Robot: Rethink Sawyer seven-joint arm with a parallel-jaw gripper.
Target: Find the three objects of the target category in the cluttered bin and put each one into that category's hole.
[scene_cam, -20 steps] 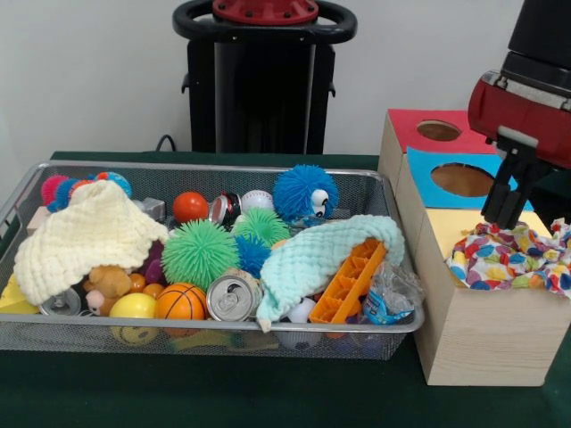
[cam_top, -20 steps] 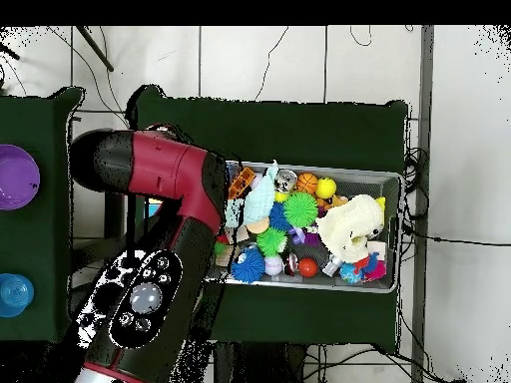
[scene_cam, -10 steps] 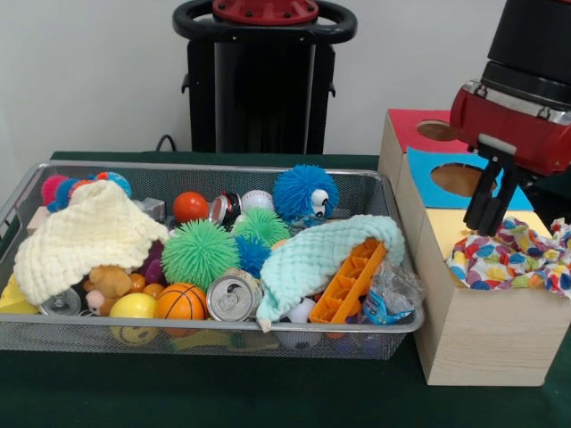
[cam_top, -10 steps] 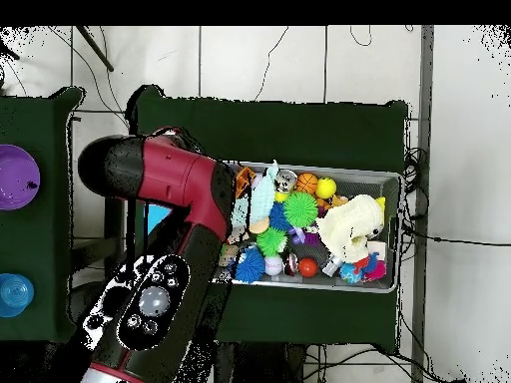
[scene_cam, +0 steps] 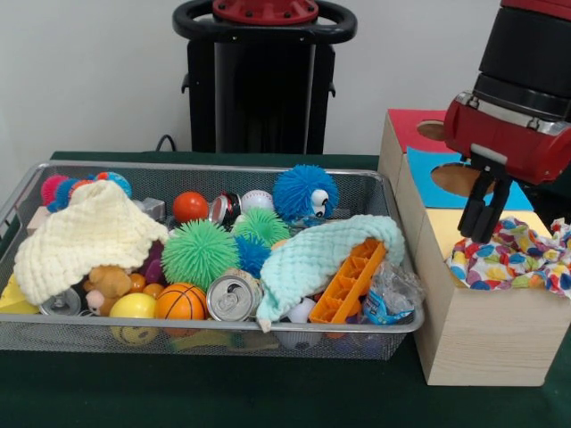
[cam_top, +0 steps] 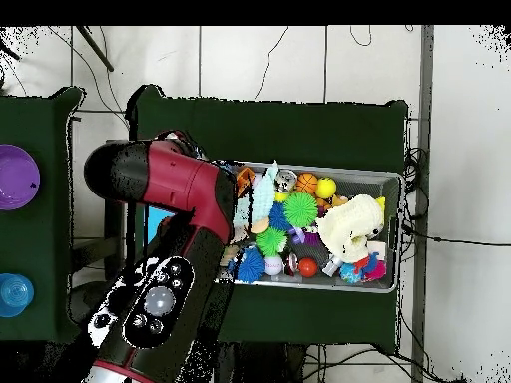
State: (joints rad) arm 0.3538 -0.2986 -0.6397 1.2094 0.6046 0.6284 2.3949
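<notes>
Front view is showing the gripper [scene_cam: 483, 234], fingers together and empty, hovering just above the multicoloured cloth [scene_cam: 511, 258] lying on the wooden box [scene_cam: 473, 334], while remaining cloths are lying leftward in the wire bin [scene_cam: 223, 335].

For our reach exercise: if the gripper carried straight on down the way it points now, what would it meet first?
Most likely the colourful patterned cloth lying on the wooden box: the gripper points down just above the cloth's left edge. Depth is unclear from the front view, so it might land slightly behind it.
</notes>
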